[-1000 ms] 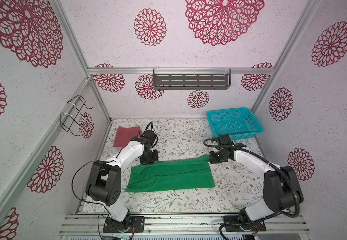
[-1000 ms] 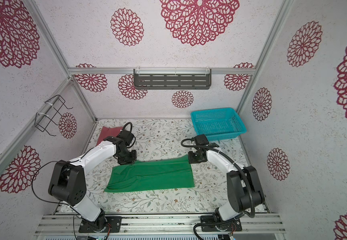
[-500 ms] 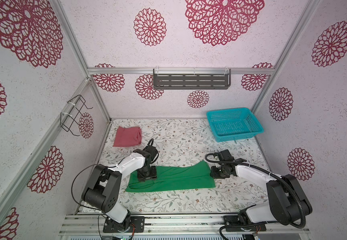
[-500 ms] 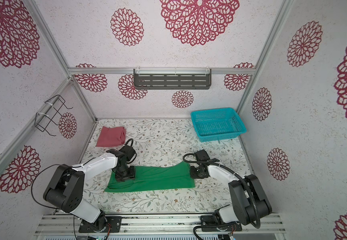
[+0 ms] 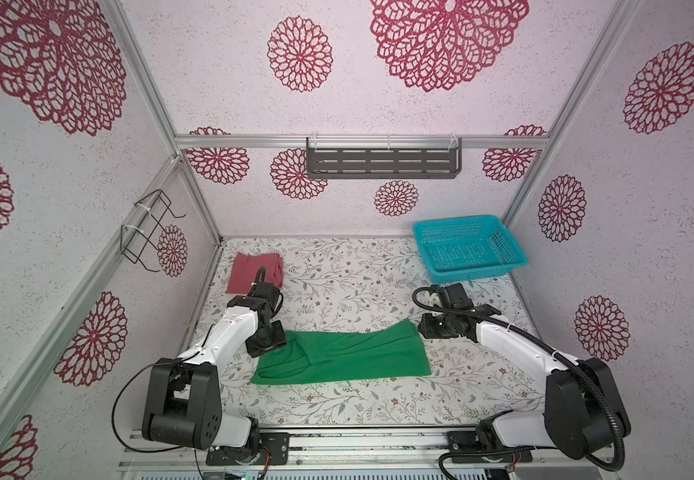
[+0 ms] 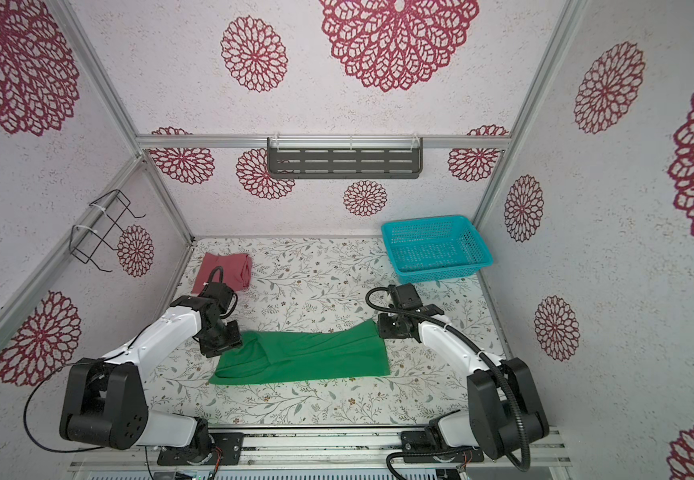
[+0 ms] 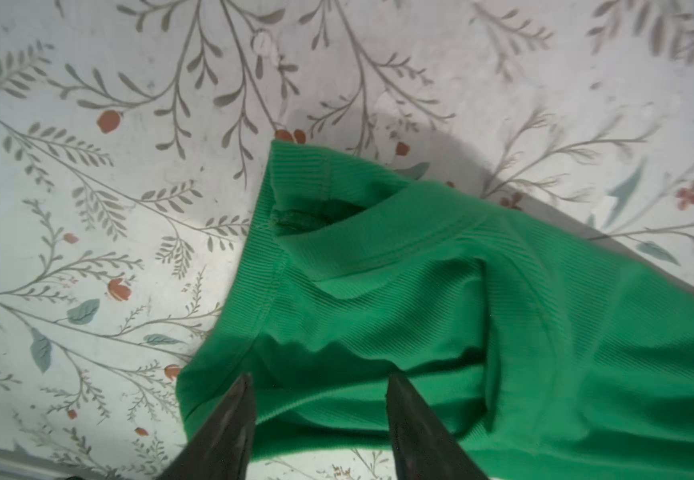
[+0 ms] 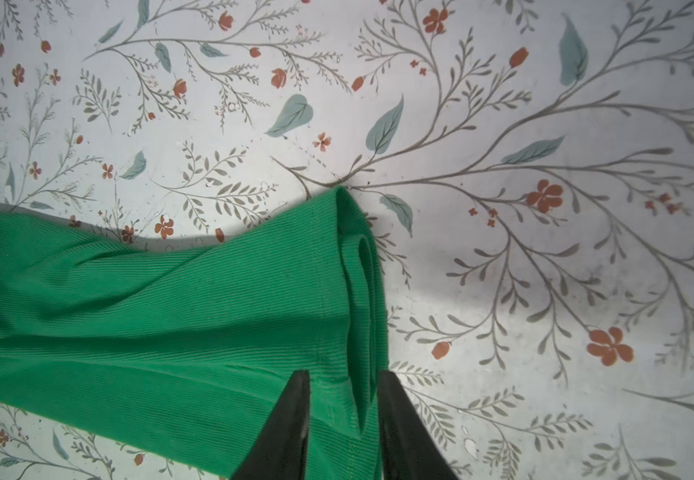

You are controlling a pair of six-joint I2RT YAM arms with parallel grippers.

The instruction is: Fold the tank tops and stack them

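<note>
Lying in the near middle of the floral table [image 5: 357,286], the bright green tank top [image 5: 349,357] is folded into a long band that runs left to right, flat on the surface in both top views. Its left end shows a curved armhole edge. Its far right corner pokes out toward the right arm.

The left claw [image 7: 319,378] hangs over the band's far left corner. Its two dark fingers are set wide apart, with ribbed green cloth beneath the gap and none of it pinched between them.

The right claw [image 8: 343,372] sits at the far right corner, fingers only narrowly parted and straddling the doubled hem edge. The cloth there lies slack on the table between them and does not look gripped.

The dusty pink-red tank top [image 5: 249,272] rests folded in the far left corner of the table, partly behind the left arm's wrist and well apart from the green one. A turquoise mesh basket [image 5: 478,272] stands in the far right corner, beyond the right arm.
</note>
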